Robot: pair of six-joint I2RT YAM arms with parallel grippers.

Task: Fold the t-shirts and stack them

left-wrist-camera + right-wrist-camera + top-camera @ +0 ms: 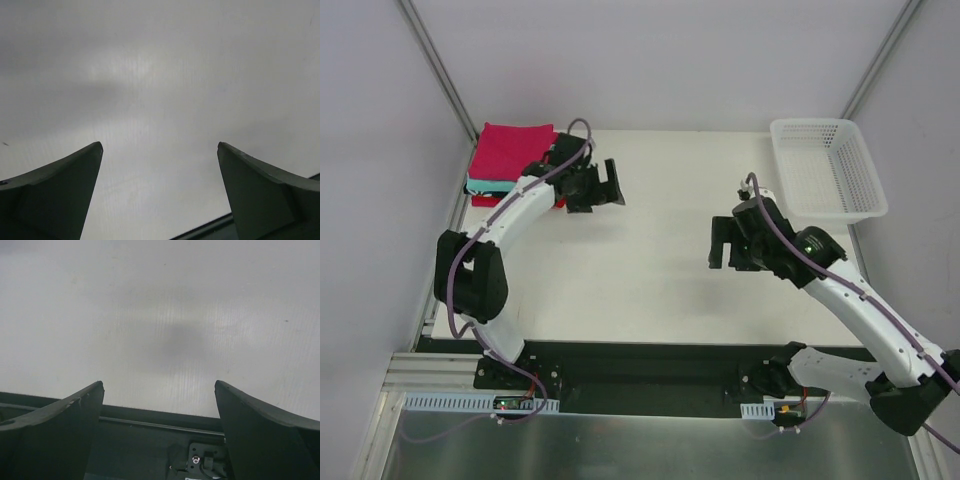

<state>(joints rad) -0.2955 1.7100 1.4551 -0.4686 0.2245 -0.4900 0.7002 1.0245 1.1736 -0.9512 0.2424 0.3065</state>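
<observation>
Seen from above, two robot arms reach over a white table (640, 270). The left gripper (609, 186) hovers with its jaws spread wide and nothing between them. Its wrist camera shows only two dark fingers (60, 190) above bare table.

The folded t-shirts sit in a stack just behind this gripper, on its left side, with its wrist overlapping their near edge. A pink shirt (510, 148) lies on top, and a teal shirt (486, 186) and a red shirt (483, 201) show below it. The gripper's fingers point away from the stack.

The right gripper (716, 244) hangs well apart from the stack, also released and empty, its fingers (55, 430) wide over bare table. A white basket (815, 123) stands beyond it to its right.
</observation>
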